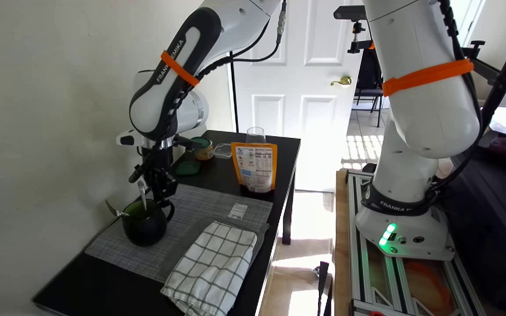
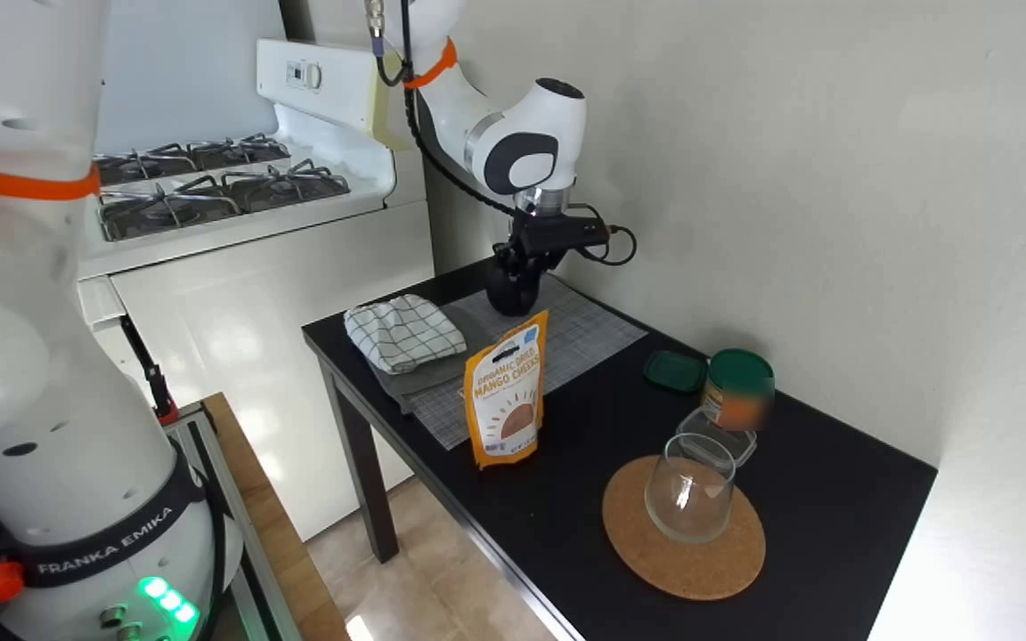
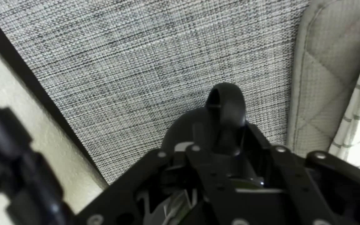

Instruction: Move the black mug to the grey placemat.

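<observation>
The black mug (image 1: 144, 230) stands upright on the grey placemat (image 1: 218, 204), near the wall. Its inside looks green, and a spoon (image 1: 142, 191) and a fork (image 1: 116, 210) stick out of it. The mug (image 2: 504, 294) is partly covered by the gripper (image 2: 526, 265) in an exterior view. My gripper (image 1: 164, 199) points down at the mug's handle side. In the wrist view, the gripper's fingers (image 3: 225, 134) stand apart on either side of the mug's loop handle (image 3: 232, 104), with a gap visible on one side. The mug's body (image 3: 180, 131) is partly hidden behind the fingers.
A white checked cloth (image 1: 220, 252) lies on a grey quilted pad (image 1: 178, 254) beside the mug. An orange snack bag (image 2: 506, 392) stands at the mat's edge. A glass (image 2: 691, 490) on a cork disc (image 2: 682, 583), a jar (image 2: 740, 383) and a green lid (image 2: 673, 371) stand farther along.
</observation>
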Motion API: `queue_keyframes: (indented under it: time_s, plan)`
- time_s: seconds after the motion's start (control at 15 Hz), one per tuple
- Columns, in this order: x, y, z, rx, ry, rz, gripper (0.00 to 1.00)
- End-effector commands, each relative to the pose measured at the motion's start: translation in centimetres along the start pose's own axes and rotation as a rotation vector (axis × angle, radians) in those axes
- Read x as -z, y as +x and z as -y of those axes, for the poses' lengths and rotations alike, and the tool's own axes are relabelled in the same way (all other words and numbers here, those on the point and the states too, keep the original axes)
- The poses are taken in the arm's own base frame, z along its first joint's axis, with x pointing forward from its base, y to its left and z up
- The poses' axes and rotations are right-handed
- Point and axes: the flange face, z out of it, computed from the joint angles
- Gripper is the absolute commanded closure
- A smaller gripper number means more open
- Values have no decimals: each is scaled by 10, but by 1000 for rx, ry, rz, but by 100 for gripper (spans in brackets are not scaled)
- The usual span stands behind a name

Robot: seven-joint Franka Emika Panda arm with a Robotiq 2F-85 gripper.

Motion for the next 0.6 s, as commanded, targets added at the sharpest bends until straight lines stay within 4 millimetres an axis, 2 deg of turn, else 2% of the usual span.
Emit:
queue_keyframes:
  time_s: [0.0, 0.27, 0.53]
  plan:
    - [21, 1, 9, -24, -7, 28, 30]
    - [52, -6, 30, -6, 30, 53, 1]
    - [73, -34, 67, -77, 87, 248, 0]
